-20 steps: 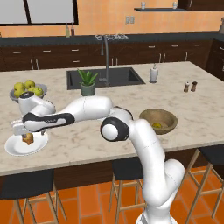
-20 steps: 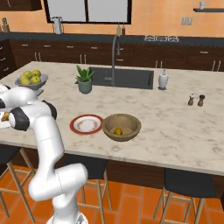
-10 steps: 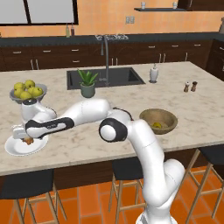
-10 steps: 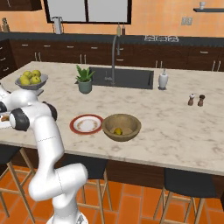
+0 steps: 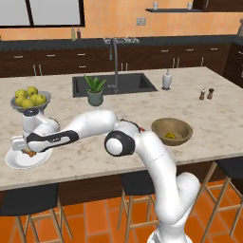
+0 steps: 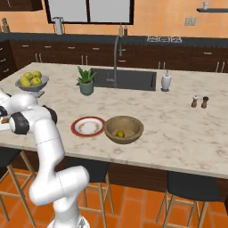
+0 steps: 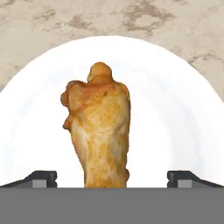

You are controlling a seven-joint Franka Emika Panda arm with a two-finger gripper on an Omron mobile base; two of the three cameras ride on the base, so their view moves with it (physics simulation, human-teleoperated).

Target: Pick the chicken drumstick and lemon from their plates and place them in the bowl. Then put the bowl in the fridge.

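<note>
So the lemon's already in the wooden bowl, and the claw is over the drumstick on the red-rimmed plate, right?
Not quite. The lemon is in the bowl, but the claw is over the chicken drumstick on the plain white plate, as the hand view shows. The red-rimmed plate lies bare beside the bowl.

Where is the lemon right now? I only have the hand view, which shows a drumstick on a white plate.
Observer: The lemon already lies in the brown wooden bowl, seen from the right base view.
Operator: Where is that bowl relative to the plate I see?
Observer: Far to the arm's right on the counter; the white plate sits near the counter's left end.
Operator: Is the other plate holding anything?
Observer: No, the red-rimmed plate beside the bowl is bare.
Operator: Has the hand closed on the drumstick?
Observer: No. The hand is low over the chicken drumstick, fingers apart on either side.
</note>
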